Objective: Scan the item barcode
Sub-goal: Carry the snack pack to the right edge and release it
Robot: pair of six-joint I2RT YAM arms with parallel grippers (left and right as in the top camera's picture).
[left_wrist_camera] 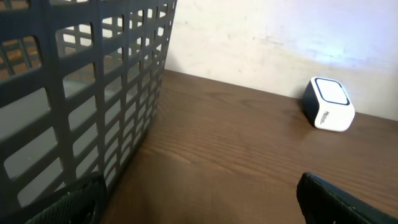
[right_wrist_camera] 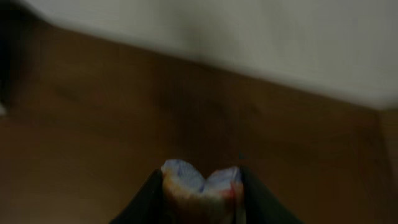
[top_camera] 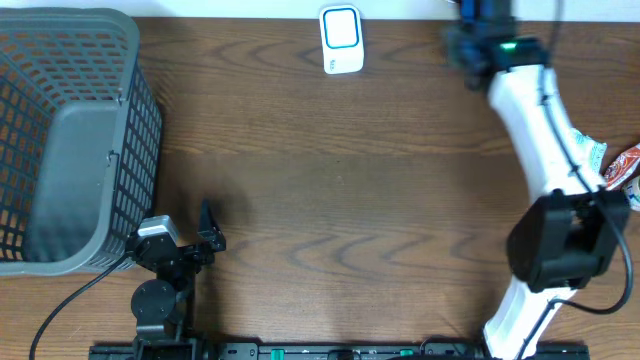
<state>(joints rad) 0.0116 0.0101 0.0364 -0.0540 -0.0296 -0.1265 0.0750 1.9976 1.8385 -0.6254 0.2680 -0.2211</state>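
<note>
The item (right_wrist_camera: 202,191) is a crumpled white, blue and red packet, and my right gripper (right_wrist_camera: 200,175) is shut on it above the brown table. From overhead, the right gripper (top_camera: 465,40) hangs at the table's far edge, right of the scanner (top_camera: 341,40), a small white box with a blue-outlined face. The packet itself is hidden there under the wrist. No barcode shows in any view. My left gripper (top_camera: 172,238) rests open and empty at the front left. In the left wrist view the scanner (left_wrist_camera: 329,104) stands far ahead to the right.
A large grey mesh basket (top_camera: 130,120) fills the left side, close against my left gripper's left finger (left_wrist_camera: 71,202). Three more packets (top_camera: 612,165) lie at the right edge beside my right arm (top_camera: 535,120). A pale wall runs behind the table.
</note>
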